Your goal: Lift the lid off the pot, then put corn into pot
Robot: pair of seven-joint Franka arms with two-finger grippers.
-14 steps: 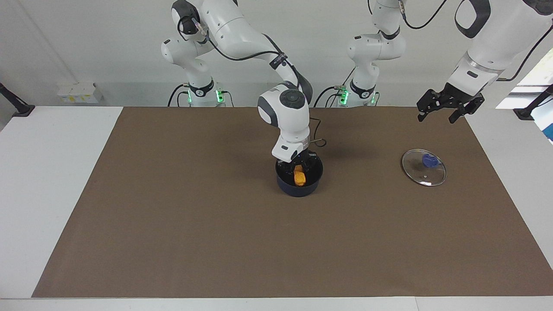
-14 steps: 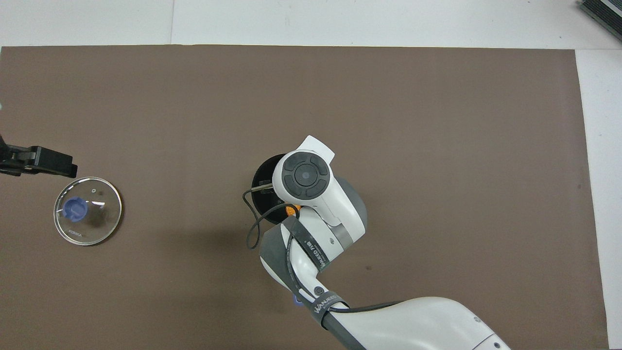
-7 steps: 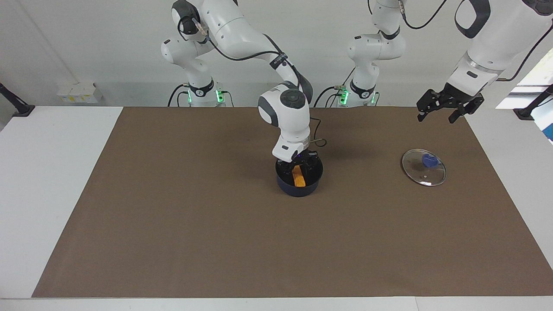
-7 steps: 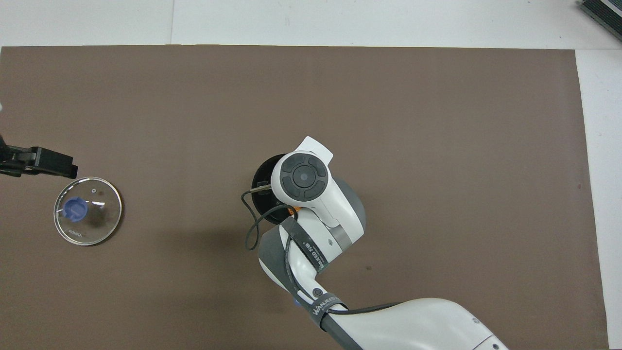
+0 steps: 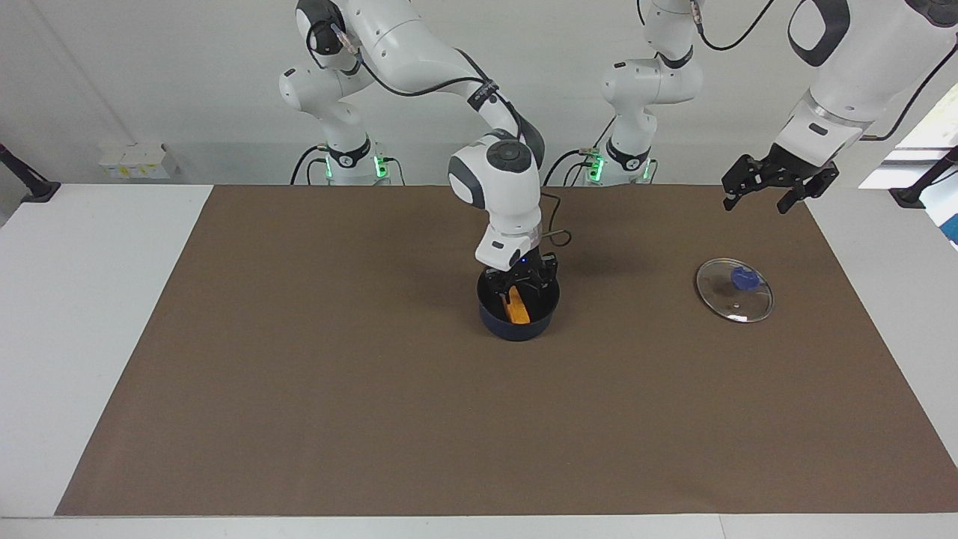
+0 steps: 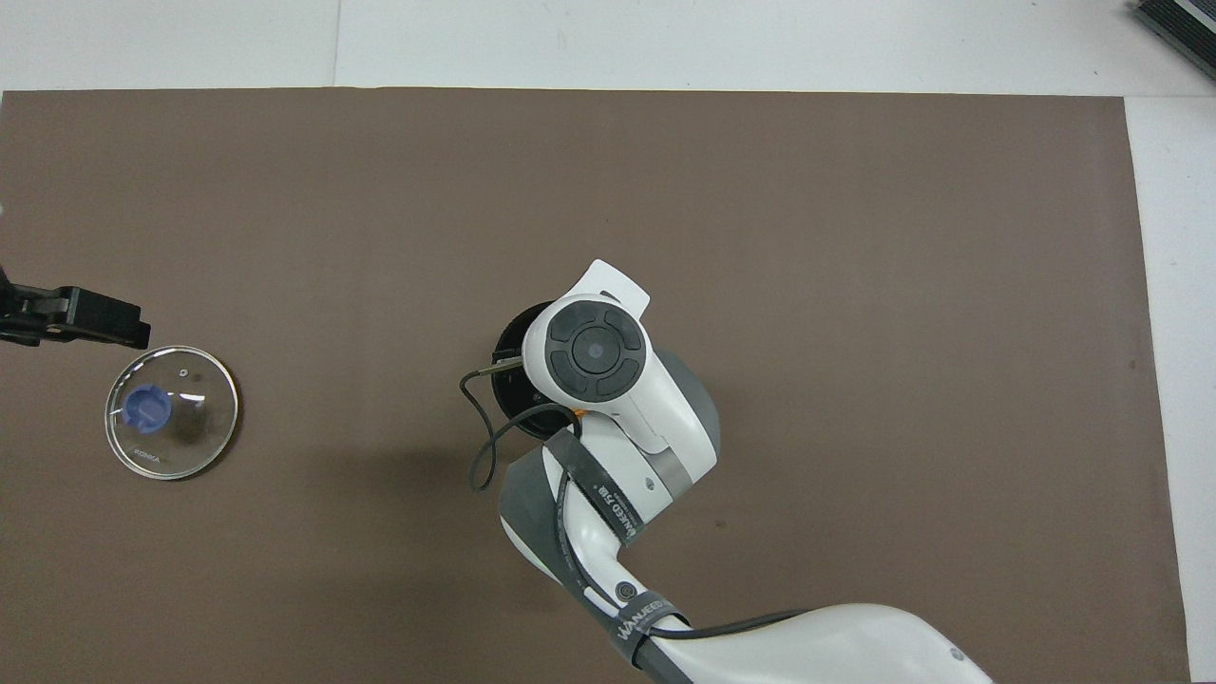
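The dark blue pot stands mid-table on the brown mat; its handle is hidden. The orange corn lies tilted inside it. My right gripper hangs open just above the pot's mouth, its fingers apart on either side of the corn and off it. In the overhead view the right wrist covers most of the pot, and only a sliver of corn shows. The glass lid with its blue knob lies flat on the mat toward the left arm's end. My left gripper waits open in the air beside the lid.
The brown mat covers most of the white table. A black cable loops from the right wrist beside the pot. Small white boxes stand by the wall past the right arm's end.
My right gripper has opened, let go of the corn, which now rests in the pot, and risen a little. The left arm has hardly moved.
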